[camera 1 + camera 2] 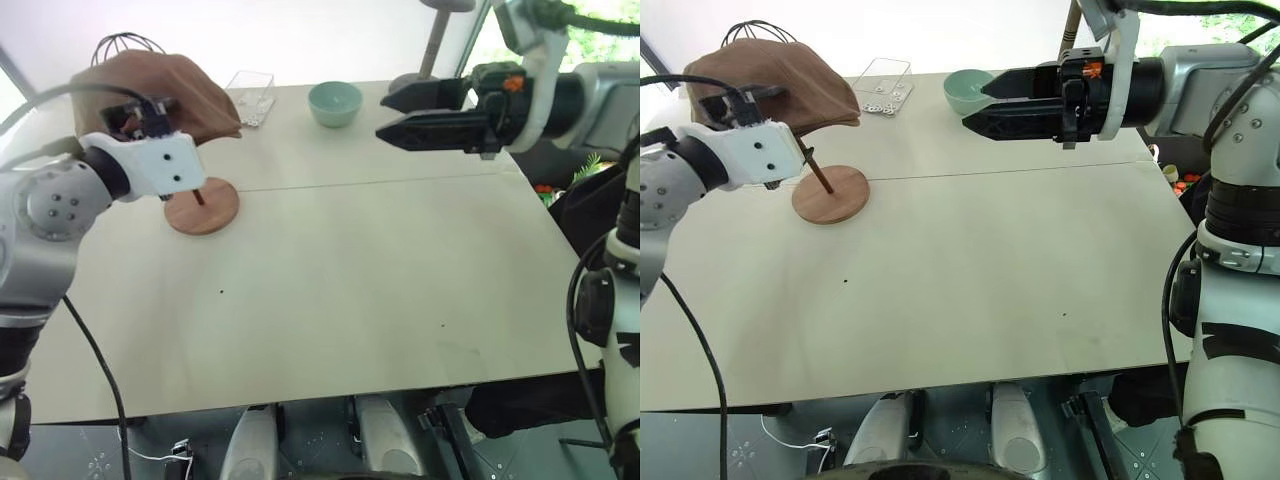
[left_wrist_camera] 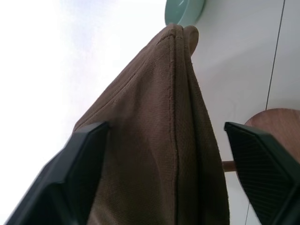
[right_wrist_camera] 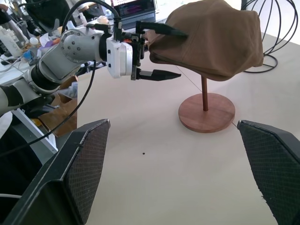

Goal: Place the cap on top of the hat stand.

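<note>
Final step under way: brown cap draped over the top of the hat stand, sagging round its slanted stem, round base flat on the pale surface. Left gripper level at the cap's edge, jaws spread either side of the fabric, not clamped. Right gripper hanging well apart over the far side, jaws wide, empty. Next, by the look of it: backing the left gripper straight out without dragging fabric. Open room toward the near edge; green bowl, clear tray and wire stand crowding the far side.
</note>
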Motion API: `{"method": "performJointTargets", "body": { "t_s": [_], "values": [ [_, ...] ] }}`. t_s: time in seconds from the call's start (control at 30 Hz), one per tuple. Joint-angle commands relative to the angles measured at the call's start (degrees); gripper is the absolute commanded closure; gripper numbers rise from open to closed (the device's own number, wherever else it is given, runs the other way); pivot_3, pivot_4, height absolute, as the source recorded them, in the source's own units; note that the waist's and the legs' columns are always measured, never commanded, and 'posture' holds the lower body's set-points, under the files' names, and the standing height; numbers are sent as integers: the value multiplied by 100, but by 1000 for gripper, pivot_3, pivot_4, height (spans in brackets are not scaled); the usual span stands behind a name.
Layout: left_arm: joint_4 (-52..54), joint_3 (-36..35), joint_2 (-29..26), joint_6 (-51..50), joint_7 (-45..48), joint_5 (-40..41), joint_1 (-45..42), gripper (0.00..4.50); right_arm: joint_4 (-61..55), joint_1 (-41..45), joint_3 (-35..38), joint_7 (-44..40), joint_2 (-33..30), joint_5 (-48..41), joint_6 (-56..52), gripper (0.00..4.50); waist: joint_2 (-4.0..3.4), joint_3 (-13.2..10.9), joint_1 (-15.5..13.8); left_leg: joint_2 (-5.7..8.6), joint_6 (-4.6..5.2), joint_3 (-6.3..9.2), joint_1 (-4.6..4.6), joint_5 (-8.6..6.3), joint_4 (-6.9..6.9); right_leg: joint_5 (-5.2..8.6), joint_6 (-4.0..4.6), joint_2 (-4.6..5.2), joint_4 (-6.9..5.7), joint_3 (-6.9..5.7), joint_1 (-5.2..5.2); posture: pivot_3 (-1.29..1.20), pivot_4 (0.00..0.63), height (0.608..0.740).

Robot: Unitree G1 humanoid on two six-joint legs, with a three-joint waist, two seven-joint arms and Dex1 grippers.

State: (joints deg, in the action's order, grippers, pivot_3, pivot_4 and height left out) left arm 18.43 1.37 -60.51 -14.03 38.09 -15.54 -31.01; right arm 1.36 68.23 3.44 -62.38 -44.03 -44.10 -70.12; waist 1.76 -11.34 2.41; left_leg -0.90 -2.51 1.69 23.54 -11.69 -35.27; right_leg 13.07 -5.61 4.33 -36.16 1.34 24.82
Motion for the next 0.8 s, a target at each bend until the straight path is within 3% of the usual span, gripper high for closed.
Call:
{"method": "performJointTargets", "body": {
  "t_s": [0.03,0.17,0.37,0.57,0.8],
  "values": [
    [220,-335,10,33,-89,-105,49,2351,-16,100,153,7,-62,-74,127,0,0,0,0,0,0,0,0,0,0,0,0,0,0,0,0,0,150,740],
    [259,-662,33,159,-106,18,210,4459,70,119,84,-33,-82,-20,196,0,0,0,1,0,0,1,0,0,0,0,0,0,0,0,0,0,150,740],
    [-300,-1381,124,1202,-301,450,491,4459,140,74,-78,-177,-132,61,324,0,0,0,8,-2,0,1,0,0,0,0,0,0,-1,-1,0,0,150,740],
    [-1281,-1953,271,3374,-217,1377,644,4459,291,83,-198,-290,-150,145,413,0,0,0,-4,-2,0,0,-1,0,-2,-1,0,2,-1,-1,0,0,150,740],
    [-3092,-2062,-37,5481,150,2039,-40,4459,348,8,-221,-396,-248,180,422,0,0,0,-23,-2,0,-2,-1,0,-3,-1,1,4,-2,-1,0,0,150,740]
  ]
}}
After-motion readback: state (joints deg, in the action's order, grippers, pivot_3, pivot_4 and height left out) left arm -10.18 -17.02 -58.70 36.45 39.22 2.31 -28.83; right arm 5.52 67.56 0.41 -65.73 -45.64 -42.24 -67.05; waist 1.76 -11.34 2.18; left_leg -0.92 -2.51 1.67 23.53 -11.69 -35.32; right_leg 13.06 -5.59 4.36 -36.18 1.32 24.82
